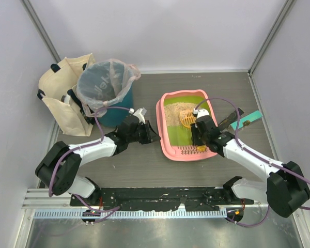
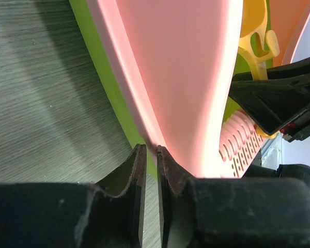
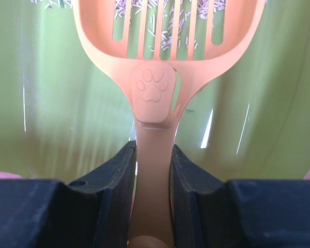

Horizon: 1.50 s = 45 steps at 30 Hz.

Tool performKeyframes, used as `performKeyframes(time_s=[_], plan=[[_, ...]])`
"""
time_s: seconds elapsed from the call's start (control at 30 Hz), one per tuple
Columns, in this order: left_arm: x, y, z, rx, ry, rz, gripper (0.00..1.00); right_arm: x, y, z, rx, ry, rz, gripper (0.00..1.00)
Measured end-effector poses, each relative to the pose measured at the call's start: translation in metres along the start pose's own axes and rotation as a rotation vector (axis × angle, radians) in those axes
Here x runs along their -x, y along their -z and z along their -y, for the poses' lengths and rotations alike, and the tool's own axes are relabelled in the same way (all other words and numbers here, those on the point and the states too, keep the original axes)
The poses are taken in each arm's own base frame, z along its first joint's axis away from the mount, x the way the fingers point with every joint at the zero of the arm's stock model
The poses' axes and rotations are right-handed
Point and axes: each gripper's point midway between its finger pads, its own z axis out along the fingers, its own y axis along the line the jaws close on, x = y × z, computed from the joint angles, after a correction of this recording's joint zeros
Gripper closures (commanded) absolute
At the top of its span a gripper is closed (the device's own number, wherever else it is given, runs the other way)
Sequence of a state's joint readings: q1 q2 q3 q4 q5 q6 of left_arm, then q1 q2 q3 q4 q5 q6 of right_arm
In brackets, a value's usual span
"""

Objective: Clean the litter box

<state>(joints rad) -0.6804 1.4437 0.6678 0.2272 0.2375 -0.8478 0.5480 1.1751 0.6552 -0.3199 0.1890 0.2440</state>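
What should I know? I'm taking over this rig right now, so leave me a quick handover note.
Left hand: shut on the left rim of the litter box, it seems, holding it in place.
Right hand: shut on the handle of the scoop; the scoop head sits low in the box over the litter.
Bin: back left of the box, apart from it.
Done: scoop in hand, box held.
Left: sift the litter and carry waste to the bin. I can't tell whether any is in there already.
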Motion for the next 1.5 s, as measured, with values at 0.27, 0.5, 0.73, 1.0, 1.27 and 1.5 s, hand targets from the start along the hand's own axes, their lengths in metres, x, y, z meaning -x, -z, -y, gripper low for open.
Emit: performKeyframes(time_s=[0.27,0.5,0.73,1.0,1.27,1.5], plan=[[0.000,0.000,0.000,0.003,-0.002,-0.002,0.84,0.005,0.002,-0.002,0.008,0.011,0.040,0.99],[0.000,0.000,0.001,0.002,-0.012,-0.003,0.84,0.003,0.005,-0.001,-0.009,0.005,0.013,0.99],[-0.001,0.002,0.002,0.006,-0.023,-0.010,0.80,0.023,0.022,-0.007,-0.063,-0.061,-0.151,0.99],[0.001,0.012,0.003,0.017,-0.071,-0.005,0.40,-0.007,0.056,0.000,-0.139,-0.070,-0.428,0.99],[0.020,0.013,0.025,0.006,-0.127,0.047,0.33,0.000,0.067,-0.005,-0.152,-0.048,-0.552,0.99],[0.047,-0.002,0.053,0.015,-0.204,0.122,0.28,-0.003,0.053,-0.008,-0.145,-0.009,-0.647,0.99]])
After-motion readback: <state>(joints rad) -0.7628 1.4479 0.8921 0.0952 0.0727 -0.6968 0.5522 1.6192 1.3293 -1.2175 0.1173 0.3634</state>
